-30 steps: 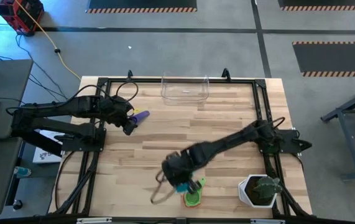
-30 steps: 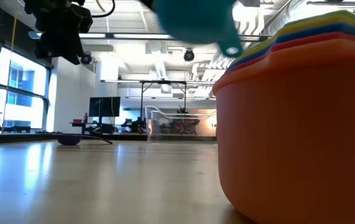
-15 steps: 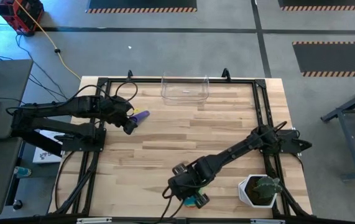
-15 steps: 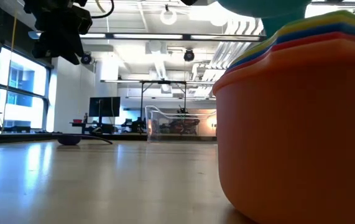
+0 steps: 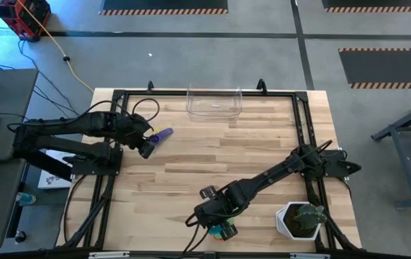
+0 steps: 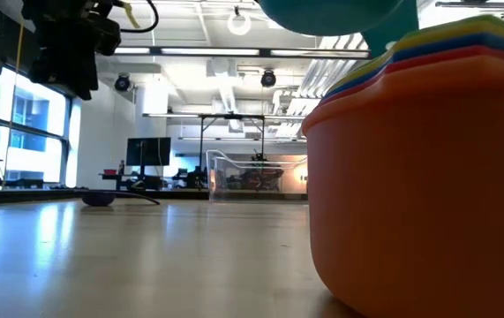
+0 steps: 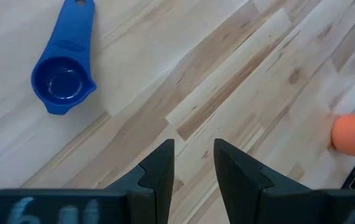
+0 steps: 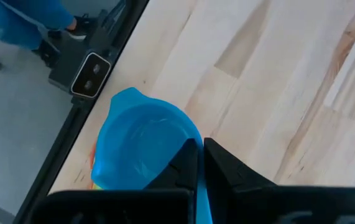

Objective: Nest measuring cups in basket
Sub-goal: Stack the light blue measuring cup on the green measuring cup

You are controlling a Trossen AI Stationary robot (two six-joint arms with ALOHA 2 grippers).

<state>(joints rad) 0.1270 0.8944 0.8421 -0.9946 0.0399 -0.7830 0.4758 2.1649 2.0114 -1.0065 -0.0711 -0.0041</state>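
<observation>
A stack of nested measuring cups (image 6: 428,177), orange outermost, stands at the table's near edge. My right gripper (image 5: 223,230) hovers over it, shut on the light blue cup (image 8: 143,146); stack colours (image 8: 93,177) peek out under that cup. In the low view the light blue cup (image 6: 340,13) shows at the stack's top; whether it rests in the stack I cannot tell. A blue cup (image 7: 62,71) lies flat on the table, far left (image 5: 162,134). My left gripper (image 5: 145,147) hangs open above the table just beside it. The clear basket (image 5: 214,102) stands at the far edge. My right gripper pinches the light blue cup's rim between its two fingers (image 8: 186,163), coming from above and slanting down. The bowl sticks out beyond the fingertips, mouth up, over the stack. Whether the bowl touches the cups below is hidden by the cup itself.
A white pot with a green plant (image 5: 302,221) stands in the near right corner, close to the stack. A black frame rail (image 8: 102,56) runs along the near edge beside the stack. Bare wood lies between the blue cup and the stack.
My right gripper has carried the light blue cup toward the table's near edge and a little right, then lowered it over the stack. My left gripper has shifted slightly toward the table's left and near side; the blue cup has stayed where it lay.
</observation>
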